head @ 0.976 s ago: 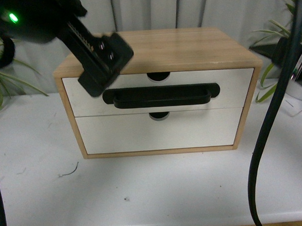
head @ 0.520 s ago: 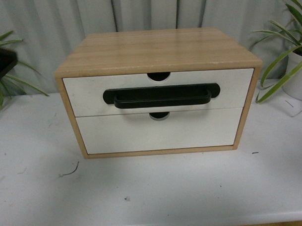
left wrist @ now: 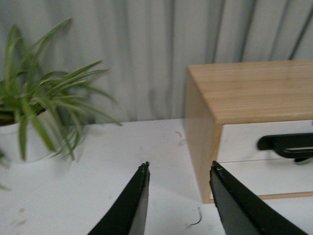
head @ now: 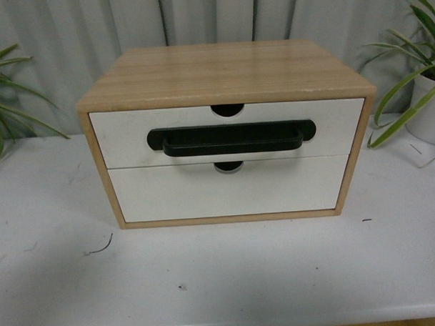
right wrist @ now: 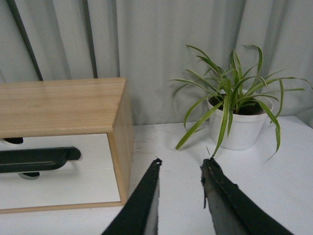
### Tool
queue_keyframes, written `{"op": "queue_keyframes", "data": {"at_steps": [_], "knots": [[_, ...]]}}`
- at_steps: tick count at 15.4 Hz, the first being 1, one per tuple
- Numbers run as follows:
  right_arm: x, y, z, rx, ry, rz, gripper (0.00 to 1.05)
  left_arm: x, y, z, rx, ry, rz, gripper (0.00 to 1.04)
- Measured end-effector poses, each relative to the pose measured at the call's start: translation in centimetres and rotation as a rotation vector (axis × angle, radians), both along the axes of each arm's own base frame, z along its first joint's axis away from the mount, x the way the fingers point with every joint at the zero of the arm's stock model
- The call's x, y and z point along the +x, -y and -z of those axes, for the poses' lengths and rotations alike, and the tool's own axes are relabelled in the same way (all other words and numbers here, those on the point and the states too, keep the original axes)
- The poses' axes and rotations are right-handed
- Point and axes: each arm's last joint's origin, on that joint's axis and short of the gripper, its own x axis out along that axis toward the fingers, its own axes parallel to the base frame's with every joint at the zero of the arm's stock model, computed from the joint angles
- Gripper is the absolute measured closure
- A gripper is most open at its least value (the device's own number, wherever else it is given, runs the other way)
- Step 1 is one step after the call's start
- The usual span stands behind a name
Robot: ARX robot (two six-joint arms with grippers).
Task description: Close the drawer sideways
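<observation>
A wooden cabinet [head: 228,69] stands on a white table. Its upper drawer [head: 116,134] has a white front, a long black bar handle [head: 231,139] and a half-round notch [head: 228,110] in its top edge. The front sits flush with the cabinet frame. Neither gripper shows in the front view. My left gripper [left wrist: 180,166] is open and empty, off the cabinet's left side; the drawer [left wrist: 239,142] shows there. My right gripper [right wrist: 180,161] is open and empty, off the cabinet's right side; the drawer [right wrist: 93,144] shows there too.
A plain lower drawer front [head: 226,191] sits under the handled one. A potted plant [head: 415,92] stands at the right, and leaves of another plant [head: 4,92] at the left. A grey curtain hangs behind. The white table [head: 221,277] lies in front of the cabinet.
Both arms have pulled back out of the front view. Earlier the left arm hid part of the cabinet's upper left. The drawer front looks the same.
</observation>
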Motion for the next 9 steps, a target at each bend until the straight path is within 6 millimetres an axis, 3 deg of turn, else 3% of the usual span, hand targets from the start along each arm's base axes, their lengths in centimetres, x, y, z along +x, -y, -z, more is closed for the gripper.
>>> {"op": "queue_keyframes", "data": {"at_steps": [2, 3, 9], "knots": [[-0.6, 0.0, 1.5, -0.001, -0.018, -0.002, 0.95, -0.8, 0.0, 0.9, -0.003, 0.011, 0.003, 0.89], [-0.9, 0.0, 2.0, -0.006, -0.020, 0.001, 1.03, -1.2, 0.0, 1.2, -0.003, 0.014, 0.003, 1.02], [-2.5, 0.0, 4.1, -0.005, -0.013, 0.001, 1.03, -3.1, 0.0, 3.3, -0.004, 0.008, 0.003, 1.03]]}}
